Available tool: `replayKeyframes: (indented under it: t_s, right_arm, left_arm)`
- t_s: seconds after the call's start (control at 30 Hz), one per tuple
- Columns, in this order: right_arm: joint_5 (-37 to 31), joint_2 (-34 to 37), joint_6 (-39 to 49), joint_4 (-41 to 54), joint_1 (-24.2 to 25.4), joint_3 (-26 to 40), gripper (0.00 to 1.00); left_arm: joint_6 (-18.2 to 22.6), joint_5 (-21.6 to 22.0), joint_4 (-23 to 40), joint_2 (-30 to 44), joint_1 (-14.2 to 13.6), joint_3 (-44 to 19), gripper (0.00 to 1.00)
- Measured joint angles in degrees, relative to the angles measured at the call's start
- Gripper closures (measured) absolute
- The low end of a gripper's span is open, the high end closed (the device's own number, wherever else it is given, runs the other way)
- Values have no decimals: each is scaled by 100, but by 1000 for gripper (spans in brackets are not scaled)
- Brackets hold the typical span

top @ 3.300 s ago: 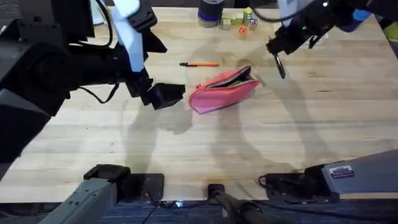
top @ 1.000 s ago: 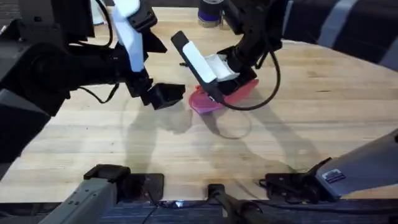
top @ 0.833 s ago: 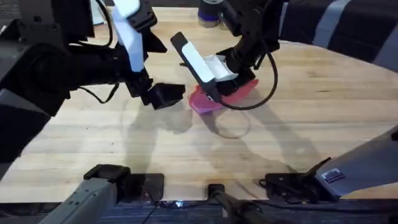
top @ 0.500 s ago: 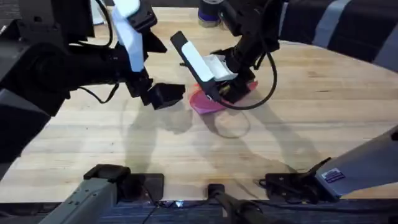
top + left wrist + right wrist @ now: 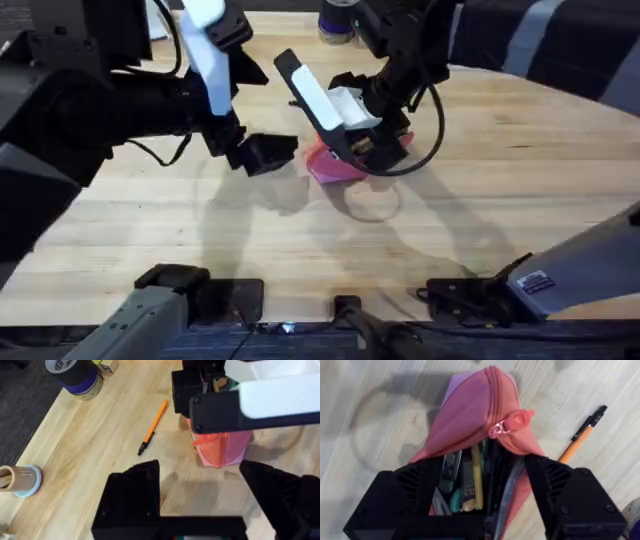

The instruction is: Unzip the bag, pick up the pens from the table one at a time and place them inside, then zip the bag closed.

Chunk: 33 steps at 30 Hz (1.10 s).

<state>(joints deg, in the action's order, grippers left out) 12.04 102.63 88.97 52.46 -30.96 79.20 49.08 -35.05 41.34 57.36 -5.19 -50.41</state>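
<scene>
The pink bag point(image 5: 470, 415) lies unzipped on the table point(image 5: 500, 200), its red zipper pull point(image 5: 512, 421) at the closed end. Several pens and other slim items lie in its open mouth. My right gripper point(image 5: 484, 465) is open, its black fingers point(image 5: 405, 495) standing on both sides of that mouth. From overhead the right gripper point(image 5: 370, 148) covers most of the bag point(image 5: 322, 166). An orange pen with a black end point(image 5: 154, 426) lies on the wood beside the bag point(image 5: 222, 450), also seen as the orange pen point(image 5: 580, 440). My left gripper point(image 5: 268, 152) hovers open left of the bag, holding nothing.
A purple tape roll point(image 5: 75, 372) and small blocks point(image 5: 107, 364) stand at the table's far edge. A tan cylinder with a blue rim point(image 5: 20, 480) sits off to one side. The right arm's white link point(image 5: 318, 98) crosses above the bag. Bare wood lies on the near side.
The right arm swung in from the back right, where it carried a black pen, to over the bag. In the last second it stayed over the open mouth. The left arm stayed still.
</scene>
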Motion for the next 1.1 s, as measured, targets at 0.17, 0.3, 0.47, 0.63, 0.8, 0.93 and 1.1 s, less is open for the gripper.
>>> replayKeyframes:
  t_s: [0.17, 0.3, 0.47, 0.63, 0.8, 0.93, 1.1]
  right_arm:
    - [1, -26, -399, -8, 0, -2, 6]
    - [2, -264, -780, -10, 0, -20, 5]
    - [74, -709, -1188, 212, 0, -20, 5]
    - [137, -937, -1376, 487, 0, -20, 5]
    - [368, -1145, -1766, 510, 36, -20, 5]
    - [512, -1295, -2227, 548, 182, -20, 5]
    - [624, -1440, -2898, 576, 488, -20, 5]
  left_arm:
    - [0, 0, 0, 0, 0, 0, 7]
    - [0, 0, 0, 0, 0, 0, 7]
    - [-2, 0, 0, 2, 0, 0, 7]
    - [0, 0, 2, 0, 0, 0, 7]
    - [0, 0, 0, 0, 0, 0, 7]
    - [0, 49, 0, 0, 0, 0, 7]
    - [10, 298, -20, 0, 0, 0, 7]
